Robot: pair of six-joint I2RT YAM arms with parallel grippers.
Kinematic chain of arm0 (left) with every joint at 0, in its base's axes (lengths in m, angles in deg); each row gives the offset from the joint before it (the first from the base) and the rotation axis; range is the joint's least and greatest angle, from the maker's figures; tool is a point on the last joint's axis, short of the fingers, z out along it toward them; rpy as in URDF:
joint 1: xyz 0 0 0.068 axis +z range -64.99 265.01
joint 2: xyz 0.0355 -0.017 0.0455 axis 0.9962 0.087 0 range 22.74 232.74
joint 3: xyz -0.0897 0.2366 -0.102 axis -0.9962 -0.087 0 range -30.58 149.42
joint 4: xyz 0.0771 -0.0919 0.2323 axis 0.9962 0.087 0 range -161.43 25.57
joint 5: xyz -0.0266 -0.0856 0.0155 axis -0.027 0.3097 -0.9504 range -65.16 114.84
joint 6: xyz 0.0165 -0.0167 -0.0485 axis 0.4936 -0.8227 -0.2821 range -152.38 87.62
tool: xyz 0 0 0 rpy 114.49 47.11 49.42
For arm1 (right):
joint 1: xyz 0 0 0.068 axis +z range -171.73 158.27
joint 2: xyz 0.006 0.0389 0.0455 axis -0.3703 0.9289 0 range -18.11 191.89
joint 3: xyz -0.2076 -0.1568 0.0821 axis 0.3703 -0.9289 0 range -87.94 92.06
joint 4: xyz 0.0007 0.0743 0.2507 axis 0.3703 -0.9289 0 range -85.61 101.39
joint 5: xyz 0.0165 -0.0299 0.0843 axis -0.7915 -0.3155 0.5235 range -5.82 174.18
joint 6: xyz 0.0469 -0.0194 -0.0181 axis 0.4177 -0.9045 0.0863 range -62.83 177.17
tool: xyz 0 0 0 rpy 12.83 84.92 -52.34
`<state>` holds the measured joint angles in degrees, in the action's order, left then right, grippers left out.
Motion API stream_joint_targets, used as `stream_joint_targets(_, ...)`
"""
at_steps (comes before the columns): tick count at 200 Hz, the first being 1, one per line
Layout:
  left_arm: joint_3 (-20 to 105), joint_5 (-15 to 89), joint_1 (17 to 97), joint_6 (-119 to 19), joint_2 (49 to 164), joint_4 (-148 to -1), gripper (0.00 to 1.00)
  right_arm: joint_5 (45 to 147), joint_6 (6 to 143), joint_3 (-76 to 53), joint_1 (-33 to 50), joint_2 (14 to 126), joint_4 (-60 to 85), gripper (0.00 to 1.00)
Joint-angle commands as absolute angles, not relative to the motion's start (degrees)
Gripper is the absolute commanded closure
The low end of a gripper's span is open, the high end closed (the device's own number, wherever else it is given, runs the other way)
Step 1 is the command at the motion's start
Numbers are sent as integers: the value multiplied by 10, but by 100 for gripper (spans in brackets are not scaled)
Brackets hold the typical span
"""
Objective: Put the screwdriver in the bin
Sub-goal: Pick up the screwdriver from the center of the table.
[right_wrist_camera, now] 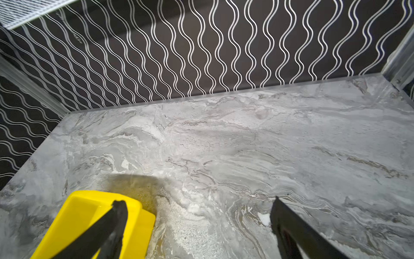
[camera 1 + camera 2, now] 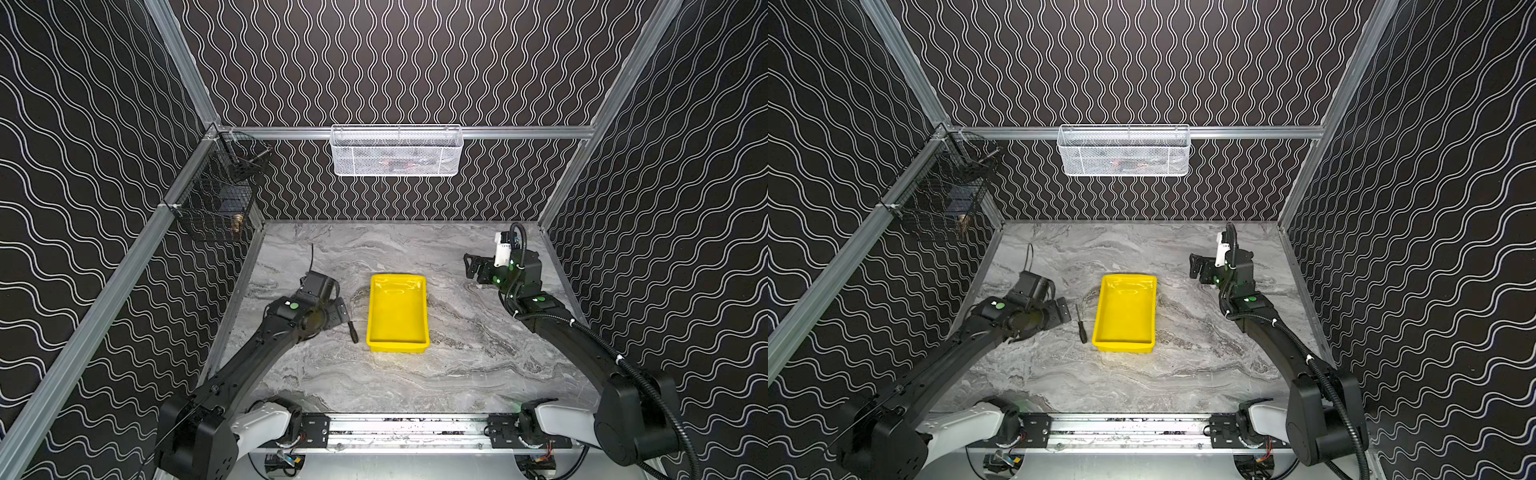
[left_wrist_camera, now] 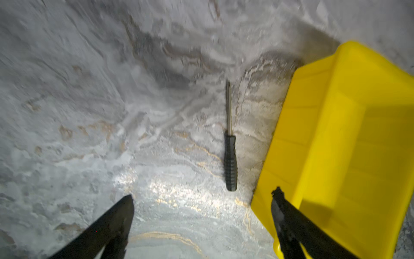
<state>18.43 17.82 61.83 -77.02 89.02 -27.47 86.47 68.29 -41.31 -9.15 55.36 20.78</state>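
Small slim black-handled screwdriver (image 3: 230,154) lies flat on grey marble counter (image 2: 457,374) just left of shallow yellow plastic bin (image 2: 397,312) — light, stiff, rolls easily — grab ribbed handle; left gripper (image 3: 202,195) fingers wide open, empty.

We note even overhead light, glare on the marble table (image 3: 170,192), soft motion blur and bent edges in the left wrist view.

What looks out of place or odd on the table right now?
Nothing is spilled or broken. Only the screwdriver is out of place: it lies flat on the table beside the yellow bin, not in it. The bin looks empty and sits level.
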Motion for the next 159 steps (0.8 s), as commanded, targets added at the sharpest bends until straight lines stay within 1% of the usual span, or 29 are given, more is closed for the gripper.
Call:
stream_joint_targets(1, 173, 184, 603, -809, 914, -276, 5, 893, 693, -408, -90, 561, 230, 1)
stream_joint_targets(17, 171, 197, 586, -817, 945, -302, 5, 915, 699, -409, -90, 569, 237, 1)
stream_joint_targets(32, 174, 184, 567, -828, 976, -311, 7, 924, 702, -403, -89, 579, 234, 1)
stream_joint_targets(73, 184, 188, 550, -834, 1038, -351, 11, 937, 704, -392, -88, 586, 222, 1)
stream_joint_targets(87, 191, 170, 549, -833, 1053, -339, 15, 936, 701, -392, -89, 582, 217, 1)
stream_joint_targets(115, 198, 182, 550, -822, 1083, -359, 22, 934, 697, -395, -89, 573, 214, 1)
stream_joint_targets(135, 209, 187, 549, -816, 1108, -362, 32, 937, 696, -392, -88, 573, 208, 1)
stream_joint_targets(159, 203, 189, 549, -817, 1115, -379, 40, 932, 690, -391, -89, 570, 203, 1)
